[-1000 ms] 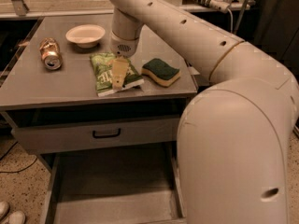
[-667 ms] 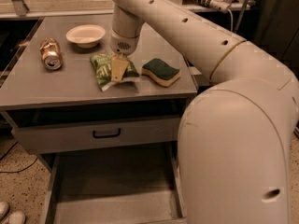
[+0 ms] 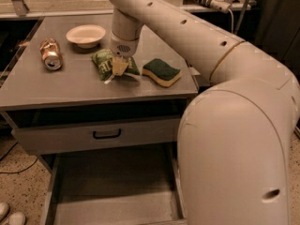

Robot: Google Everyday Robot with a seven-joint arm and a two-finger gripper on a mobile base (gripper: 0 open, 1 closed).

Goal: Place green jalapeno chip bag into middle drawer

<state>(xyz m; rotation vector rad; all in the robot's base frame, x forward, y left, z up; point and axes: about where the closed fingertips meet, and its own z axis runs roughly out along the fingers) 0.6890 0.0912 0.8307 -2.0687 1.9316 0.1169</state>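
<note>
Grey cabinet top (image 3: 70,86), gripper (image 3: 119,68) down on the green jalapeno chip bag (image 3: 104,62).
Its fingers are pinched shut on the bag's middle; the bag lies on the top between a white bowl (image 3: 86,35) and a sponge (image 3: 161,71), with a can (image 3: 50,54) far left. Below and nearer, the middle drawer (image 3: 112,207) stands pulled out.

Green jalapeno chip bag (image 3: 104,62): crinkly foil, glossy. Gripper (image 3: 119,68), down on the bag's middle: pale yellowish, matt. Arm (image 3: 234,107): smooth cream plastic, soft sheen. Cabinet top (image 3: 70,86): dull grey metal. Middle drawer (image 3: 112,210), near: matt grey metal floor. Can (image 3: 50,54), far left: shiny coppery metal. Sponge (image 3: 161,71): rough green scourer over yellow foam.
</note>
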